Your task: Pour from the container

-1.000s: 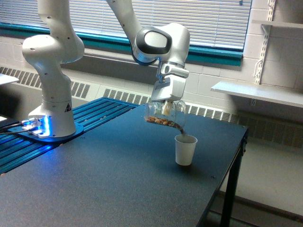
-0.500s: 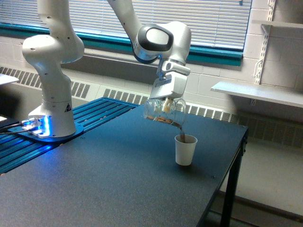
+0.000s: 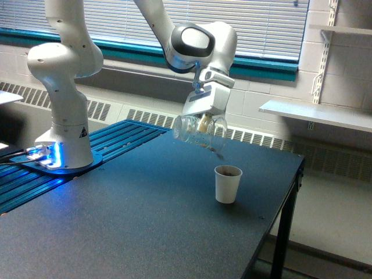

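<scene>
**Finishing the pour: container tipped over the paper cup**

Seen from the exterior view, the only one on hand, the gripper (image 3: 204, 122) clamps the container (image 3: 197, 131) from above, its jaws closed on the clear walls. The container lies tipped close to horizontal, its mouth pointing toward the exterior view's right and slightly down. It looks nearly empty; only a little brown material shows at its lower lip, with a speck or two in the air just below the mouth.

Below the gripper, offset toward the exterior view's right, the white paper cup (image 3: 227, 183) stands upright on the dark bench (image 3: 145, 221), well apart from the container. Brown filling shows at its rim.

My judgement is that the pour is at its tail end: most of the load sits in the paper cup. The next move probably calls for either a slightly steeper tilt to shed the last grains, keeping the mouth over the cup opening, or a slow roll back upright. Stray grains could miss, since the mouth hangs high above the cup.
</scene>
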`<control>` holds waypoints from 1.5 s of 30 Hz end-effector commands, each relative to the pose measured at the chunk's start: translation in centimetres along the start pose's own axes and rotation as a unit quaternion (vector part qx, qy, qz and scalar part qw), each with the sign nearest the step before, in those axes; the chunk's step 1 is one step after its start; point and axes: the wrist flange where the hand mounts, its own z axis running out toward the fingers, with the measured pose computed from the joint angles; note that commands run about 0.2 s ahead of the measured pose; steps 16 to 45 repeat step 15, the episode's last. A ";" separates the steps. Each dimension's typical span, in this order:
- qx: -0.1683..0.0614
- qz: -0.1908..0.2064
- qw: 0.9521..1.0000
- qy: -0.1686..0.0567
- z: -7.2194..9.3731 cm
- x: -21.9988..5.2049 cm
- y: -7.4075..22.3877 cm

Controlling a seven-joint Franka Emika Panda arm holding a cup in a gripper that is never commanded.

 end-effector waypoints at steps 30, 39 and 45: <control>0.000 -0.025 1.000 0.002 -1.0 -0.1 -0.3; 0.000 -0.025 1.000 0.002 -1.0 -0.1 -0.3; 0.000 -0.025 1.000 0.002 -1.0 -0.1 -0.3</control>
